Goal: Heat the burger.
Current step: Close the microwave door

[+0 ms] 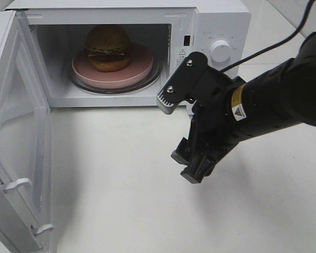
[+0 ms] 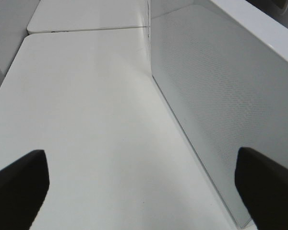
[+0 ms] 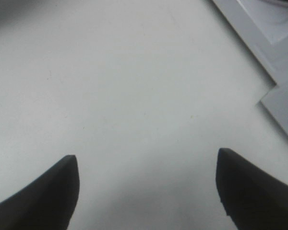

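Note:
The burger (image 1: pixel 107 47) sits on a pink plate (image 1: pixel 139 66) inside the open microwave (image 1: pixel 221 26), upright on the glass turntable (image 1: pixel 147 83). My right gripper (image 1: pixel 188 164) hangs in front of the microwave, pointing down at the white table, well clear of the burger. Its jaws are open with nothing between them, which the right wrist view (image 3: pixel 146 158) also shows over bare table. My left gripper (image 2: pixel 140 155) shows only in the left wrist view, its dark fingertips (image 2: pixel 19 187) wide apart and empty, beside a white dotted panel (image 2: pixel 221 105) of the microwave. It is out of the high view.
The microwave door (image 1: pixel 18 132) stands swung open to the left, reaching the table's front. A round dial (image 1: pixel 220 50) is on the control panel. A black cable (image 1: pixel 284 39) runs behind my right arm. A corner of the microwave (image 3: pixel 259 33) edges the right wrist view.

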`<state>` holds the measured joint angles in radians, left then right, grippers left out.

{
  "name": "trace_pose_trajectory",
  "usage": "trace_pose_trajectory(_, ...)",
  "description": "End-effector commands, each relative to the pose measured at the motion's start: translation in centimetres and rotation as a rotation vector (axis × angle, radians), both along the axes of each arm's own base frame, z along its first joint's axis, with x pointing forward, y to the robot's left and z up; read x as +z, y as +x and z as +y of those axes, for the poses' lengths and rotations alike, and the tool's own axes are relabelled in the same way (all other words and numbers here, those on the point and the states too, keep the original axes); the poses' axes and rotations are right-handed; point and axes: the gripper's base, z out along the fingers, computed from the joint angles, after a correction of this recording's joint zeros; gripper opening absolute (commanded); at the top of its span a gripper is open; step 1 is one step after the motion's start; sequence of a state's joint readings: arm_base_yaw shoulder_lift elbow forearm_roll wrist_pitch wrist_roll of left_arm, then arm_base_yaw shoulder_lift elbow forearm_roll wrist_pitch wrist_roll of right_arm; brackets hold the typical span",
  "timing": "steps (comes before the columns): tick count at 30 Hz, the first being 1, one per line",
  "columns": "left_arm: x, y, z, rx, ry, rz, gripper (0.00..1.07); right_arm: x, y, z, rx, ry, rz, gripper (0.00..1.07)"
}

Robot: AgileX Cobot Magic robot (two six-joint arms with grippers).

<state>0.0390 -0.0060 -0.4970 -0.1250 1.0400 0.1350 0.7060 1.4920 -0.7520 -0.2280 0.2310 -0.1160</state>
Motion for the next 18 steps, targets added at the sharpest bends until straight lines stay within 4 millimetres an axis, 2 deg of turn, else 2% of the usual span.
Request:
trace_pose_trajectory(1, -0.1, -0.3, 0.0, 0.002, -0.002, -0.021, 0.98, 1.1, -1.7, -1.5, -0.161, 0.022, 0.12, 0.76)
trace_pose_trajectory(3, -0.1, -0.3, 0.0, 0.002, -0.002, -0.021, 0.98, 1.2, -2.0, -1.8, -0.19, 0.016, 0.145, 0.76)
trace_pose_trajectory(5, -0.1, -0.3, 0.0, 0.002, -0.002, -0.021, 0.98, 2.1, -3.5, -3.3, -0.27, -0.048, 0.235, 0.76)
trace_pose_trajectory(8, -0.1, -0.3, 0.0, 0.002, -0.002, -0.021, 0.98, 2.4, -3.8, -3.5, -0.28, -0.06, 0.247, 0.76)
trace_pose_trajectory(10, -0.1, -0.3, 0.0, 0.002, -0.002, -0.021, 0.98, 3.7, -5.2, -4.9, -0.318, -0.094, 0.279, 0.75)
trace_pose_trajectory(18, -0.1, -0.3, 0.0, 0.002, -0.002, -0.021, 0.98, 6.0, -7.4, -6.9, -0.382, -0.083, 0.285, 0.75)
